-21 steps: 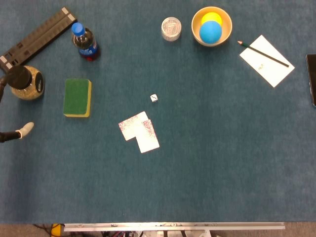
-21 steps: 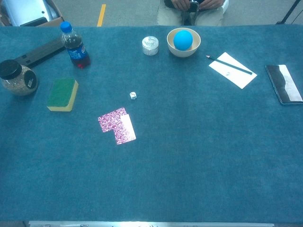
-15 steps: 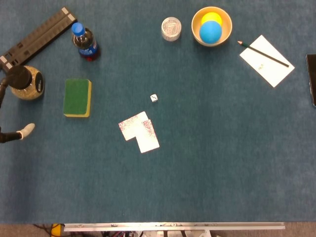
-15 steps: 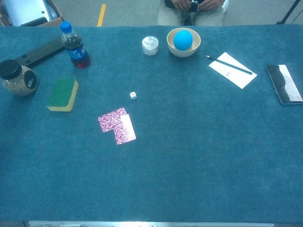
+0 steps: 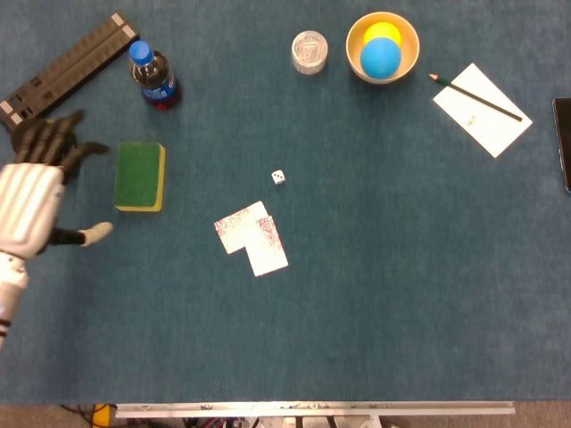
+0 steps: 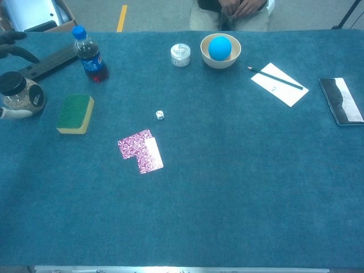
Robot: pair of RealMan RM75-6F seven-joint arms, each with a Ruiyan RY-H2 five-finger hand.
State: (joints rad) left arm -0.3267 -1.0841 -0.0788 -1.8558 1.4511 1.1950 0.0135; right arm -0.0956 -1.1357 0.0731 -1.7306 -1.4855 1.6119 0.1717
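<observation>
L hand (image 5: 31,192) fingers spread, empty, above round glass jar w/ black lid (image 6: 20,94); prob heavy, slick, fragile, so grip the body.

The table (image 5: 401,294) is dark blue-green. The sponge (image 5: 140,176) is green on top with a yellow edge. The bottle (image 5: 154,77) has a blue cap and dark drink. The cards (image 6: 140,151) have a red and white swirly pattern. The tan bowl (image 5: 357,55) holds a blue ball (image 5: 380,59) and a yellow ball (image 5: 383,32). The left hand (image 5: 34,192) is white with black fingers.
</observation>
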